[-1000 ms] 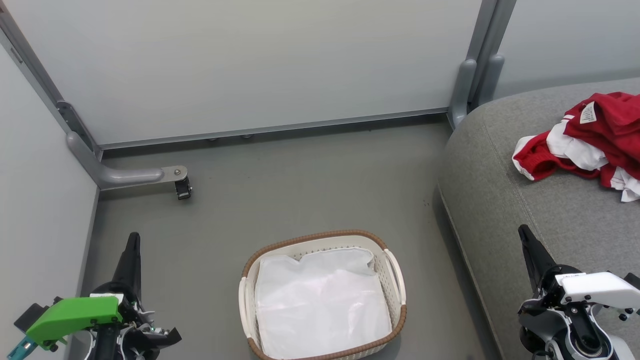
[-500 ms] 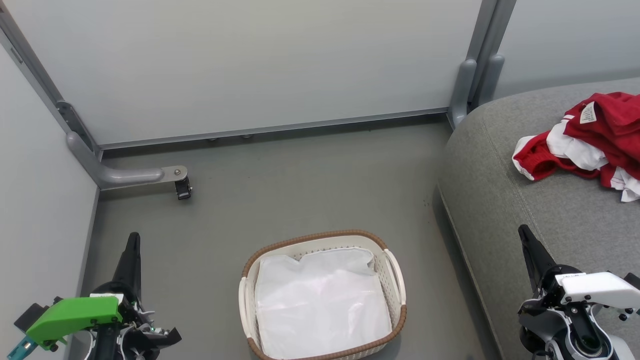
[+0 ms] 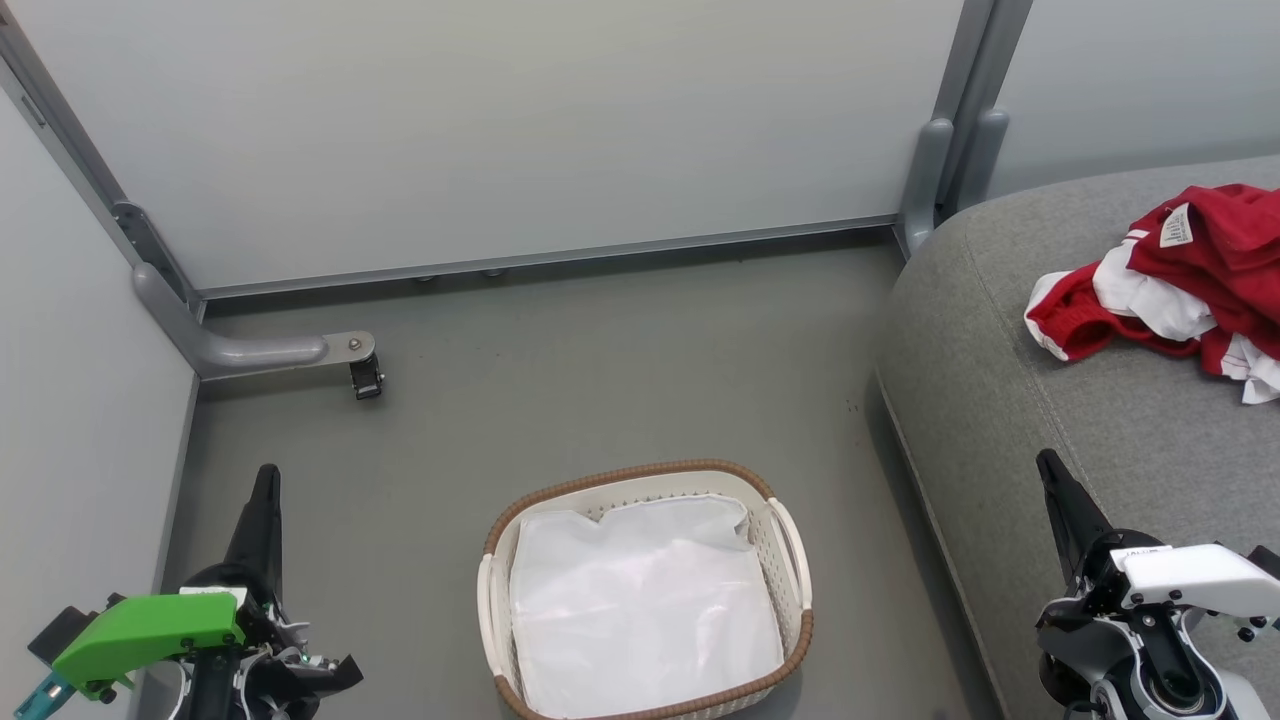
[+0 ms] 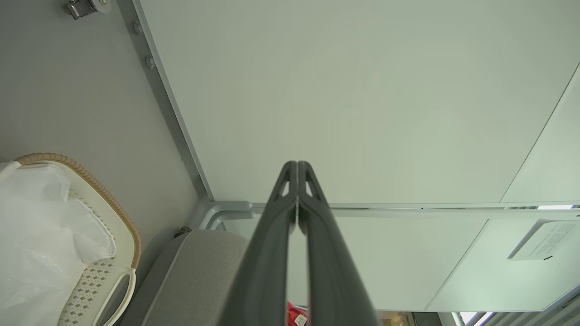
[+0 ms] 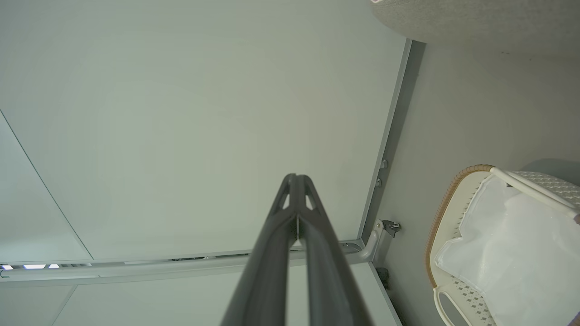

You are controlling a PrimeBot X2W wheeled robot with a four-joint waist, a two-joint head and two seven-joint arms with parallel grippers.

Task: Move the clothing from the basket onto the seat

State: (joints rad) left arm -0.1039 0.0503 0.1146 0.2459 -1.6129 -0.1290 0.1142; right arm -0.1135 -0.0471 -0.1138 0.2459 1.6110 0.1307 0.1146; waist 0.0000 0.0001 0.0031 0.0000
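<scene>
We are looking at the clothing, which is lying in a crumpled heap on the seat. It is soft red fabric with white stripes and white trim folding through it, and a small white label is showing on its upper side. The heap is sitting well in from the seat's rounded corner and is running off the right edge of the head view. The seat is showing as a broad grey cushion with a stitched seam along its edge.

The basket is standing on the grey floor beside the seat, apart from it. A white sheet is lining its bottom, and we are seeing nothing red inside.

The left claw is hanging over the floor to the left of the basket, its two dark fingers pressing together at the tips and gripping nothing. The right claw is hovering over the seat's near edge, its fingers likewise closing flat against each other, holding and touching nothing, well apart from the clothing.
</scene>
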